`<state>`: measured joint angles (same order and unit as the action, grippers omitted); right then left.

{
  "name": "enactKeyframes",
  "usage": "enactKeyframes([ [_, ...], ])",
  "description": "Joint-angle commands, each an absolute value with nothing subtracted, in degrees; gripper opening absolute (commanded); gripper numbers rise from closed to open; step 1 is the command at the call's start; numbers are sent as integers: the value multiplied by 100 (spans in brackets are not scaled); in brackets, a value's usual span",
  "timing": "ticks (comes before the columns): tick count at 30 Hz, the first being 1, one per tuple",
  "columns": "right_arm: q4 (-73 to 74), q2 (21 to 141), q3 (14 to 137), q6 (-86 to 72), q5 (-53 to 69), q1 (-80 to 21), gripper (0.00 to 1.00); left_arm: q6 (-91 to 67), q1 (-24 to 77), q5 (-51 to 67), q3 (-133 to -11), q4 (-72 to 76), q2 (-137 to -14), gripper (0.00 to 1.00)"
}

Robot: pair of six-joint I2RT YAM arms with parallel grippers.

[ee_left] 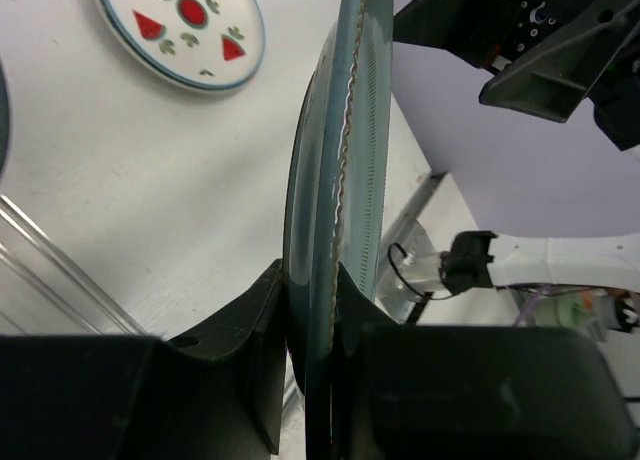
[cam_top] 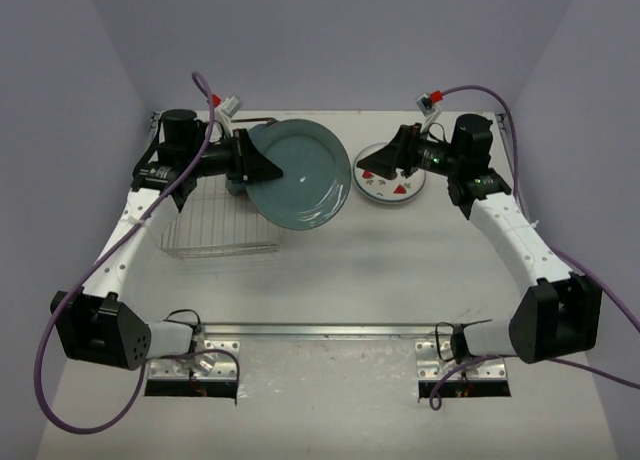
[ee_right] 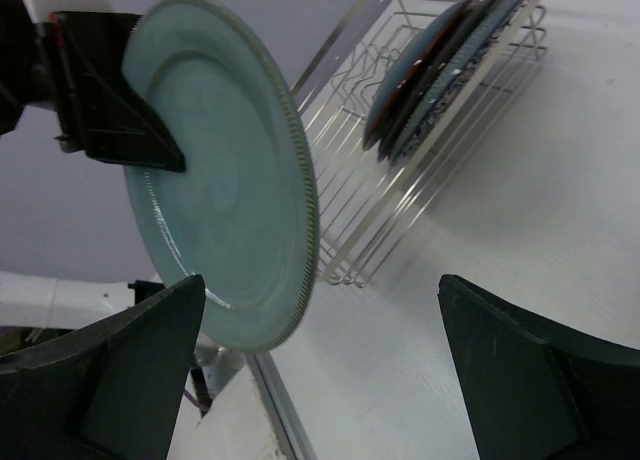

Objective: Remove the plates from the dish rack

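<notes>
My left gripper (cam_top: 258, 166) is shut on the rim of a grey-blue plate (cam_top: 300, 175) and holds it tilted in the air, right of the wire dish rack (cam_top: 215, 225). In the left wrist view the plate (ee_left: 345, 160) stands edge-on between my fingers (ee_left: 250, 330). A white plate with red shapes (cam_top: 395, 188) lies flat on the table, also in the left wrist view (ee_left: 180, 25). My right gripper (cam_top: 385, 163) hovers over it, open and empty (ee_right: 320, 370). The right wrist view shows the held plate (ee_right: 220, 180), the rack (ee_right: 390, 210) and several plates standing in it (ee_right: 440, 70).
Purple cables run from both arms. A metal rail (cam_top: 330, 330) lies along the near edge between the arm bases. The side walls stand close to the left and right of the table.
</notes>
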<state>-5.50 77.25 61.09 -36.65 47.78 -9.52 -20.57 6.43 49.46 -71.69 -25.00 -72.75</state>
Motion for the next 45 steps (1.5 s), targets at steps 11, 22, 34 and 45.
enactKeyframes([
  [11,-1352,8436,6442,-4295,5350,-1716,79,-3249,606,6685,-6917,-349,-7650,0],
  [22,-1573,8452,6270,-4699,5871,-1805,0,-2869,598,5916,-7148,-850,-7872,48],
  [34,-1293,8940,6064,-5006,6149,-133,0,-1978,153,3509,-7846,-2341,-7612,100],
  [45,412,10596,7445,-4051,5563,782,0,-2039,141,3498,-7752,-2250,-7497,100],
])
